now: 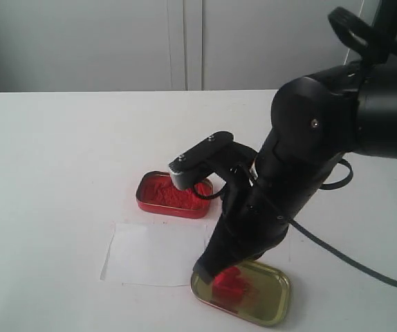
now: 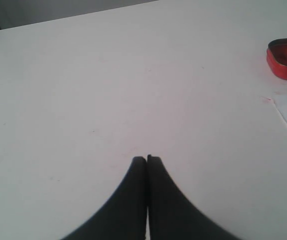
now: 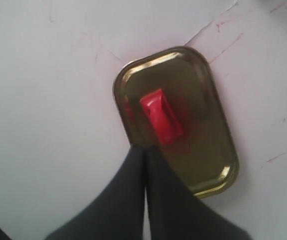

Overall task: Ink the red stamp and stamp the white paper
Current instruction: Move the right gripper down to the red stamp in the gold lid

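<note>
1. Right gripper (image 3: 144,149): jaws pressed together, nothing between them. The tips hang well above the gold lid (image 3: 208,145) and the red stamp (image 3: 161,116).
2. Red stamp: lies on its side in the gold lid, amid red smears. The lid sits close to the desk's (image 1: 60,173) near edge, toward the near right corner.
3. Left gripper (image 2: 147,159): jaws closed and empty, over bare desk.
4. Red ink tin (image 1: 164,207): open, about mid-desk, paste exposed.
5. White paper (image 1: 150,252): flat between the tin and the near edge, its near right corner just beside the lid. No imprint shows on the visible part; the right side is hidden by the arm.
6. Judgement: no step is evidently complete. Gripping the stamp, inking it and stamping the paper all appear to be left.
</note>
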